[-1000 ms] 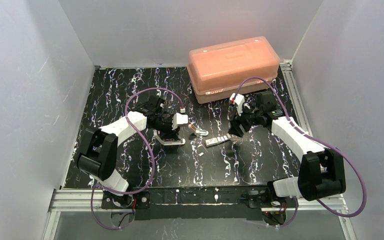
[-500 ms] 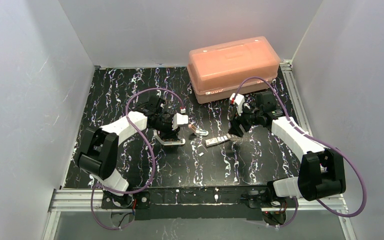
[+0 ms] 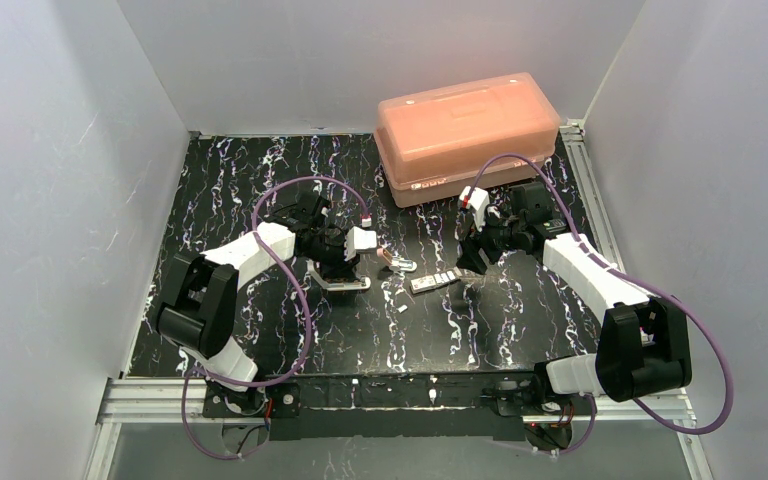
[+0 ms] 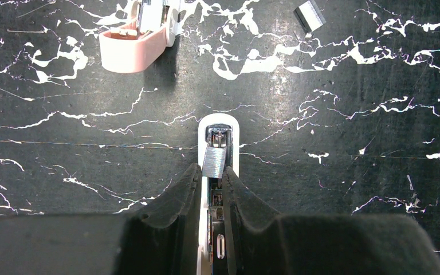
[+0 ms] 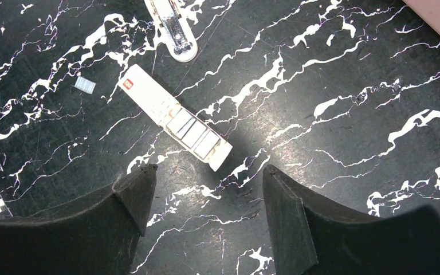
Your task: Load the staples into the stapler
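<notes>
3 plain white walls (image 3: 290,60) enclose a black tabletop (image 3: 230,170) veined with white.

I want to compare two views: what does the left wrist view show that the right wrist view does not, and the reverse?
Only the left wrist view: the stapler, lying open under the left end effector, which is shut on a strip of staples above the metal channel. Only the right wrist view: the open right end effector and, beyond it, the white staple packet with strips inside. Both: the black marbled table, a loose staple strip and, it seems, part of the small pink and white object.
</notes>
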`<state>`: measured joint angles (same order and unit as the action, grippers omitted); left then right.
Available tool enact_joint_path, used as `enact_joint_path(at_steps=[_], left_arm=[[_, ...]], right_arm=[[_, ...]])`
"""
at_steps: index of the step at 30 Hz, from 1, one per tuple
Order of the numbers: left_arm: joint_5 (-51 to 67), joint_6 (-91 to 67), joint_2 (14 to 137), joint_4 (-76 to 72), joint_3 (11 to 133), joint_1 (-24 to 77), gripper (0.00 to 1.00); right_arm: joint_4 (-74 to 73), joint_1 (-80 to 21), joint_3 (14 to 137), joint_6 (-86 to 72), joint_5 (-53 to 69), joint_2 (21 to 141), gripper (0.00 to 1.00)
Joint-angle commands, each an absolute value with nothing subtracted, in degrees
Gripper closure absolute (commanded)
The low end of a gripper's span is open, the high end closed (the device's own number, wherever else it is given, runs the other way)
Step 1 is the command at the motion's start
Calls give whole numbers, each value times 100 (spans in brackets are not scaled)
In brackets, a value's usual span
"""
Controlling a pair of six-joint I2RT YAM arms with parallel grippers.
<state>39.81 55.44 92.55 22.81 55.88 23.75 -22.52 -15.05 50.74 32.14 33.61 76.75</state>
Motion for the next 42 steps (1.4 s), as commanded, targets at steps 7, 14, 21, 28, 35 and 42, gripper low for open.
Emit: enact_joint_path(at_steps=[7, 14, 21, 28, 35, 42], left_arm=[[4069, 5637, 9291, 2499, 5660, 2408, 100], [4035, 5660, 9338, 2536, 5694, 2431, 100], [4011, 5671, 9374, 2580, 5730, 2443, 100], [4016, 5695, 9356, 2580, 5713, 2453, 100], [4051, 5541, 9187, 2348, 5663, 2444, 100], [4208, 5471, 8919, 2316, 5634, 2404, 100]], right_arm=[[-2150, -1478, 5054, 3212, 3476, 7585, 25], [-2152, -1477, 5054, 3217, 3472, 7585, 25], [-2149, -1481, 5054, 3216, 3472, 7602, 25], [-2147, -1481, 5062, 3215, 3487, 7623, 25], [-2158, -1485, 5062, 3215, 3479, 7662, 25], [-2161, -1478, 5071, 3217, 3465, 7674, 25]])
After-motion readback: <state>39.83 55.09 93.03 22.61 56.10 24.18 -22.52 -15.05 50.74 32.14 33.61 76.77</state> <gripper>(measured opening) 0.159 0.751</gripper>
